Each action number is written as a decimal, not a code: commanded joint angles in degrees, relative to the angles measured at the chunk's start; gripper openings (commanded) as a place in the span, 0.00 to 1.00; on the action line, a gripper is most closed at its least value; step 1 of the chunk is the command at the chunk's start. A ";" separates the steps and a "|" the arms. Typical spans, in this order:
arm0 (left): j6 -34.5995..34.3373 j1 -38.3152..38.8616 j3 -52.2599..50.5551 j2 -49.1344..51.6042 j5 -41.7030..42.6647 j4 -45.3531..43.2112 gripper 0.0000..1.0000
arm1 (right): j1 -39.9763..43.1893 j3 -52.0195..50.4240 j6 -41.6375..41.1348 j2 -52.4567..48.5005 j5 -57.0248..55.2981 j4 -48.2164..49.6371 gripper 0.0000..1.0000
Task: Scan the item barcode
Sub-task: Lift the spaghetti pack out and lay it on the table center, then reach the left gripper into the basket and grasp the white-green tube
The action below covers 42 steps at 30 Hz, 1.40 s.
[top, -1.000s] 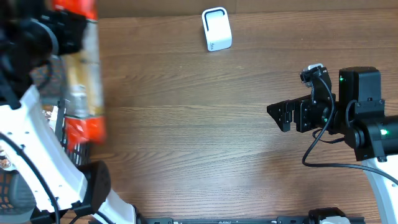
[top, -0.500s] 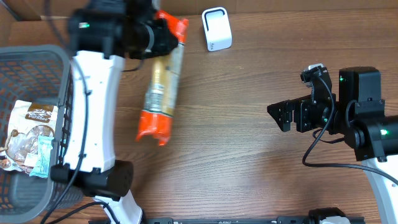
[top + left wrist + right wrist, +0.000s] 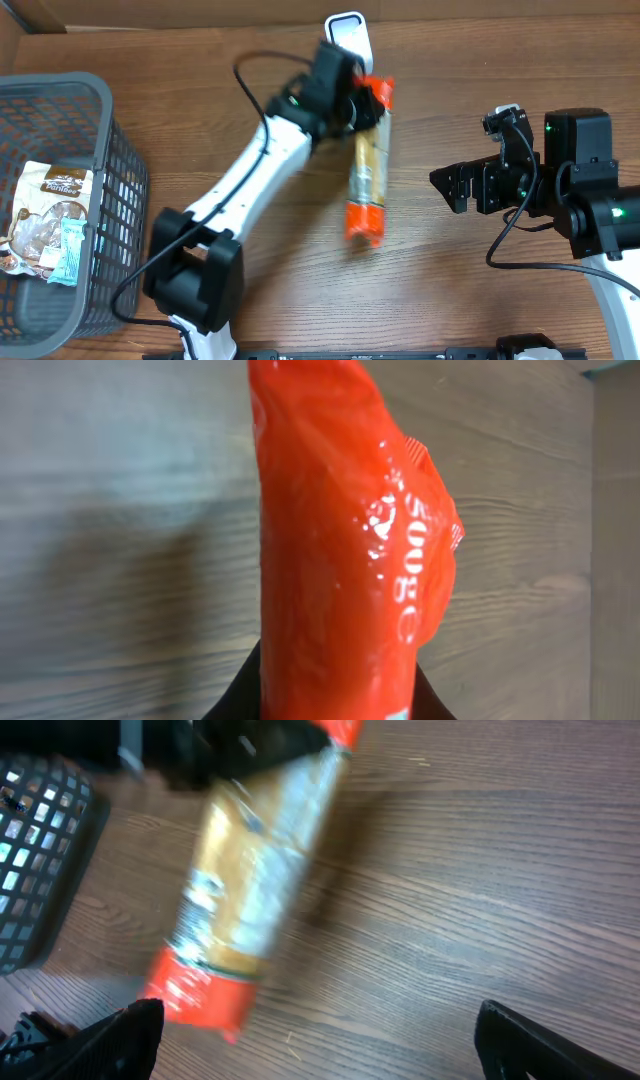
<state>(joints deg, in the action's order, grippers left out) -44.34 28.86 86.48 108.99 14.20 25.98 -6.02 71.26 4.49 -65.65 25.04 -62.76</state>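
Packet [image 3: 367, 170]: we hold it by one orange end, up over the table [image 3: 250, 300], just beside the scanner [image 3: 347, 28].
Left gripper [image 3: 360, 103]: pinching the packet's top end tight.
Right gripper [image 3: 448, 190]: spread wide, holding nothing, apart from the packet.
What changed: a moment ago the packet was over by the basket [image 3: 120, 200]. Now we have swung it across to the scanner.
What it means: we think the carrying is almost done. Next we must set the packet down on the table by the scanner. We cannot see the barcode yet.
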 commanded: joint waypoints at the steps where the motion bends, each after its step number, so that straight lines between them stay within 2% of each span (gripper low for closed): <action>1: -8.04 1.05 -5.86 -1.46 -4.48 -6.03 0.04 | 0.04 1.46 0.09 0.20 -1.03 -0.04 1.00; 7: -9.77 2.78 -15.15 -1.42 -13.40 -15.39 0.04 | 0.04 1.46 0.09 0.20 -1.01 -0.17 1.00; 9: -9.70 2.75 -17.07 -1.42 -14.29 -17.86 0.09 | 0.04 1.46 0.09 0.20 -1.01 -0.17 1.00; 10: -9.68 2.75 -17.49 -1.42 -14.78 -18.10 0.15 | 0.04 1.46 0.09 0.20 -1.01 -0.17 1.00; 11: -9.60 2.69 -17.75 -1.40 -15.10 -18.08 0.26 | 0.04 1.46 0.09 0.20 -1.01 -0.17 1.00; 12: -8.94 2.67 -17.77 -1.40 -15.26 -17.99 0.46 | 0.04 1.46 0.09 0.20 -1.01 -0.20 1.00; 13: -6.80 2.67 -17.77 -1.42 -15.26 -18.16 0.62 | 0.04 1.46 0.09 0.20 -1.01 -0.22 1.00; 15: -0.87 2.64 -17.75 -1.42 -15.21 -19.19 0.84 | 0.04 1.46 0.09 0.20 -1.01 -0.35 1.00; 16: 2.49 2.60 -17.68 -1.42 -15.13 -19.78 1.00 | 0.04 1.46 0.09 0.20 -1.01 -0.39 1.00; 20: 15.45 2.45 -15.85 -1.99 -14.01 -19.15 1.00 | 0.04 1.46 0.09 0.20 -1.01 -0.39 1.00; 23: 20.28 1.62 -11.72 -3.54 -13.99 -13.05 1.00 | 0.04 1.46 0.09 0.20 -1.01 -0.42 1.00; 29: 28.09 -2.97 6.73 -6.16 -13.99 13.14 1.00 | 0.04 1.46 0.09 0.20 -1.01 -0.42 1.00; 33: 29.59 -7.76 23.67 -6.71 -14.71 33.29 1.00 | 0.04 1.46 0.09 0.20 -1.01 -0.42 1.00; 37: 28.30 -15.91 41.88 -6.80 -14.75 51.28 1.00 | 0.04 1.46 0.09 0.20 -1.01 -0.42 1.00; 42: 25.57 -28.04 53.33 -7.85 -14.78 63.43 0.99 | 0.04 1.46 0.09 0.20 -1.01 -0.44 1.00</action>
<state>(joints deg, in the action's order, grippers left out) -17.65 5.98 135.70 102.94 0.16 86.83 -6.04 71.26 4.47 -65.65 24.40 -63.18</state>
